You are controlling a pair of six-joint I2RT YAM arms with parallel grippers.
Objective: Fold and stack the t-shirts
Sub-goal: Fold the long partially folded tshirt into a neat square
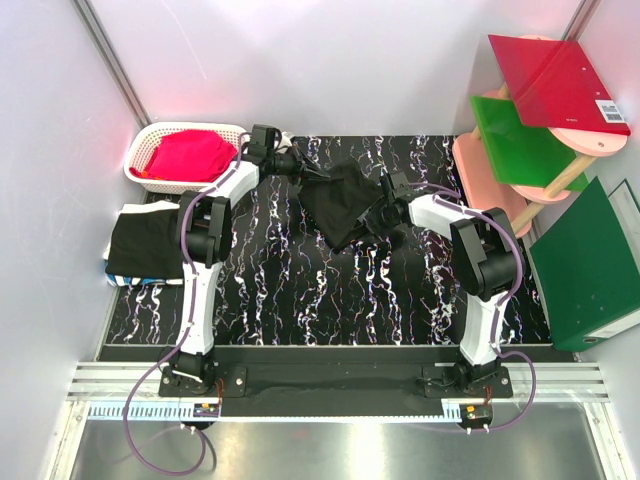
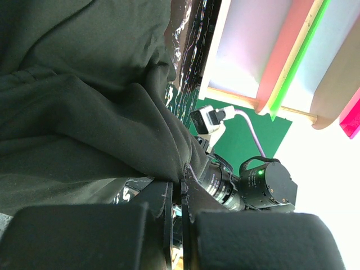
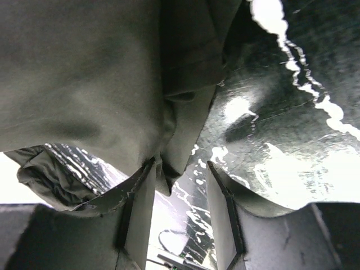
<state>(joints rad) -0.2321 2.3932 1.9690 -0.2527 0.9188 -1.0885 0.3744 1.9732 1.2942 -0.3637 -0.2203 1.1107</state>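
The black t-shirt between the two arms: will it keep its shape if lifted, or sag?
Probably floppy: the black t-shirt bunches in soft creased folds where the left tool pinches it. Likely light, since that small pinch of cloth seems enough to hold it. Expect the free part to droop and drag on the table.

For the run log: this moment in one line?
left fingers: shut on black t-shirt | right fingers: open beside its hem
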